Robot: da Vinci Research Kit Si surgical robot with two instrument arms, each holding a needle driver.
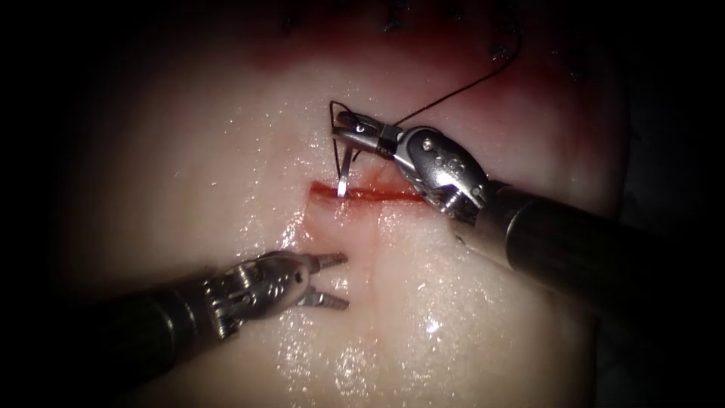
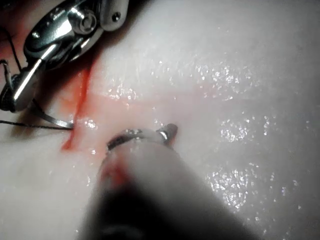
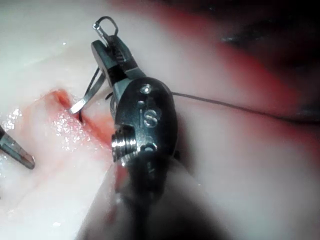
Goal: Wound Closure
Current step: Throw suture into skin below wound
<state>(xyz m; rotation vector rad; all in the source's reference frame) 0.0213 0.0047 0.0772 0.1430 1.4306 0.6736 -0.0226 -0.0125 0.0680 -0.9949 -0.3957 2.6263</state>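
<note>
**Right tool holds the one needle over the cut; left tool waits with nothing in it**

We count two tools, one needle, one thread and one cut. The right tool (image 1: 349, 130) comes in from the right, and its jaws are clamped on the needle (image 1: 343, 177) away from its back end, where the thread (image 1: 461, 89) joins it. The needle curves down from the jaws, and its back end sits at the left end of the cut (image 1: 366, 193); we cannot tell whether the back end is in the tissue (image 1: 226, 151) or only touching it. The thread runs up and to the right from the jaws, toward the dark far edge of the tissue. Red fluid (image 1: 393, 196) lines the cut.

The left tool (image 1: 334, 280) lies below the cut, near its left end. Its two jaws are spread apart and hold nothing. It is well apart from the needle and the thread.

In the right wrist view we see the same grip: right tool (image 3: 107, 47), needle (image 3: 87, 97), thread (image 3: 225, 102).
</note>
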